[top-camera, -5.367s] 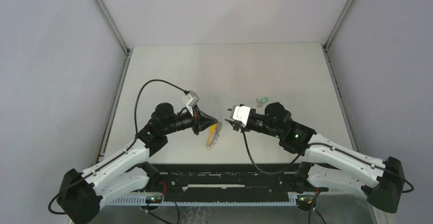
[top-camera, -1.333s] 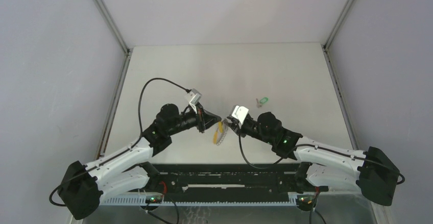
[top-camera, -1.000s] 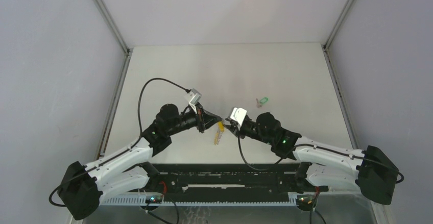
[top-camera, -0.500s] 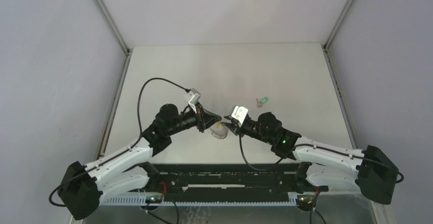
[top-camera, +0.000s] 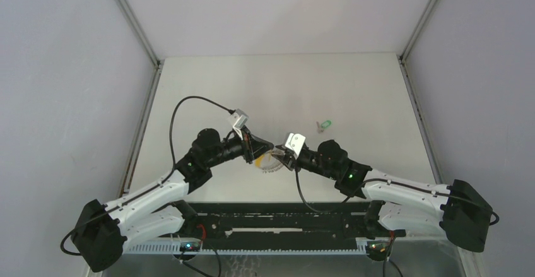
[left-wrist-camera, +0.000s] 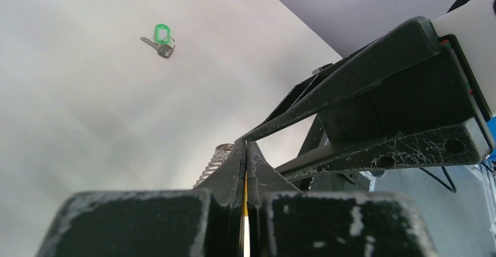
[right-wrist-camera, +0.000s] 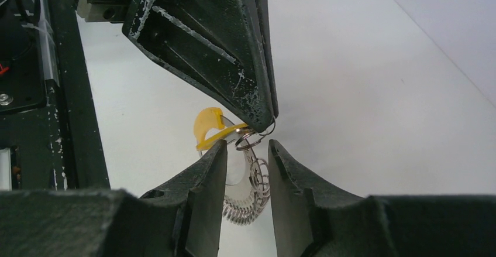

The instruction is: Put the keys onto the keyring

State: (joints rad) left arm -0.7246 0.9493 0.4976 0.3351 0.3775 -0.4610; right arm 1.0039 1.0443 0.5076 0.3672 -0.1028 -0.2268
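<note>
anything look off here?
Nothing broken or spilled. Left end effector pinches the keyring by its yellow section; right end effector is open, straddling the ring. Only oddity: neither holds a key; the green key lies on the table, apart from both.

The top view looks down and forward from high above the near edge, taking in the whole desk [top-camera: 277, 88] from afar. The left wrist view sits low behind the left pincer [left-wrist-camera: 245, 151] and looks along it across the desk, very close. The right wrist view looks along the right pincer [right-wrist-camera: 246, 146] the opposite way, equally close. All three share the keyring [right-wrist-camera: 207, 127] where the pincers meet. The top and left wrist views also share the green key [left-wrist-camera: 162, 37].
</note>
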